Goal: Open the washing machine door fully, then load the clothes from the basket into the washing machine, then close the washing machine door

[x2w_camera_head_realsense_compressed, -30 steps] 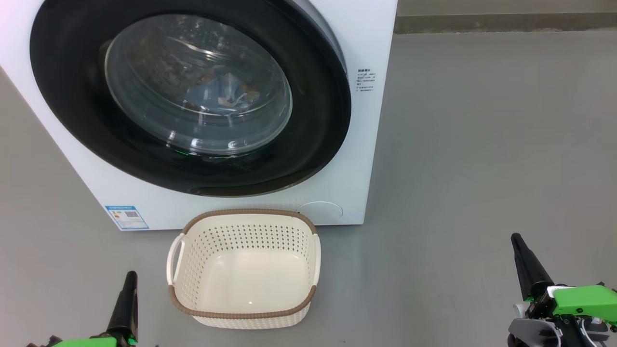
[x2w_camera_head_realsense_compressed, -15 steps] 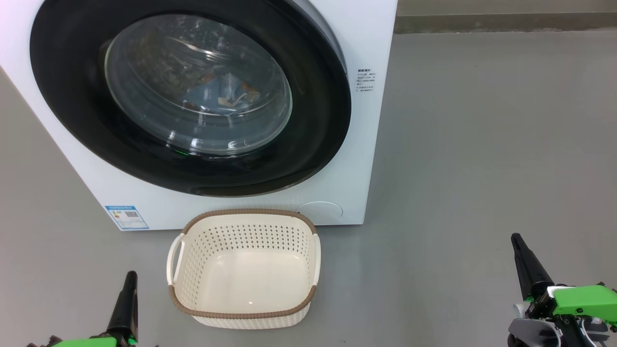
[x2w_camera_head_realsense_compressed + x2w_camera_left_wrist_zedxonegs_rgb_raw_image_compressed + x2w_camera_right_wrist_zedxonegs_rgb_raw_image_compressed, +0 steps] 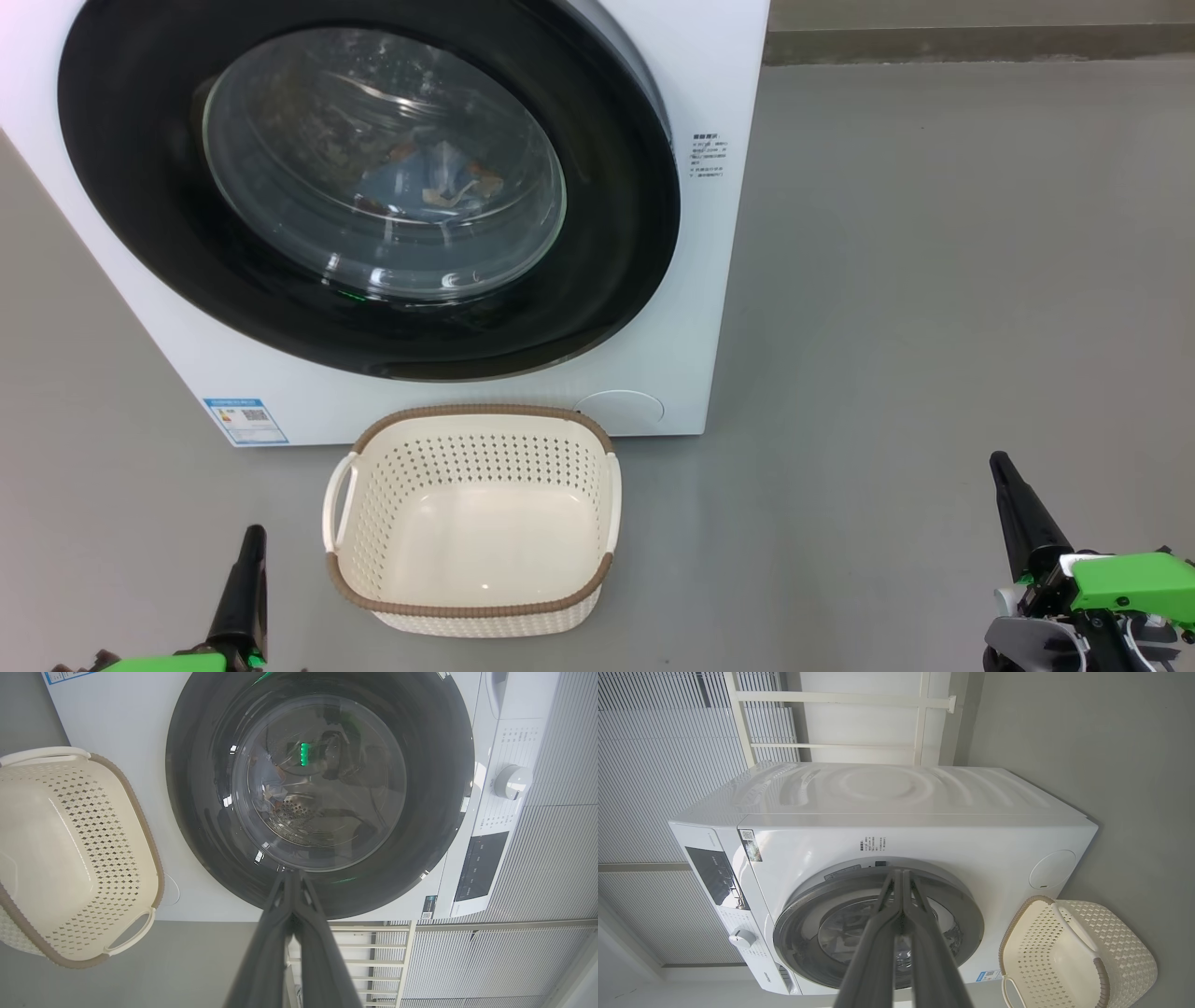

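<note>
The white washing machine (image 3: pixel 719 280) fills the upper left of the head view, and its round black washing machine door (image 3: pixel 140 187) stands slightly ajar. Through the glass window the clothes (image 3: pixel 439 177) show as light blue fabric with orange prints inside the drum. The cream basket (image 3: pixel 474 569) stands on the floor just before the machine, with nothing in it. My left gripper (image 3: pixel 250 537) is shut at the lower left, beside the basket. My right gripper (image 3: pixel 1001 462) is shut at the lower right, well apart from the machine.
Grey floor (image 3: pixel 934 280) stretches wide to the right of the machine. A round white cover (image 3: pixel 621 407) sits low on the machine's front, a blue label sticker (image 3: pixel 245 420) at its lower left. The control panel with a knob (image 3: pixel 511 781) shows in the left wrist view.
</note>
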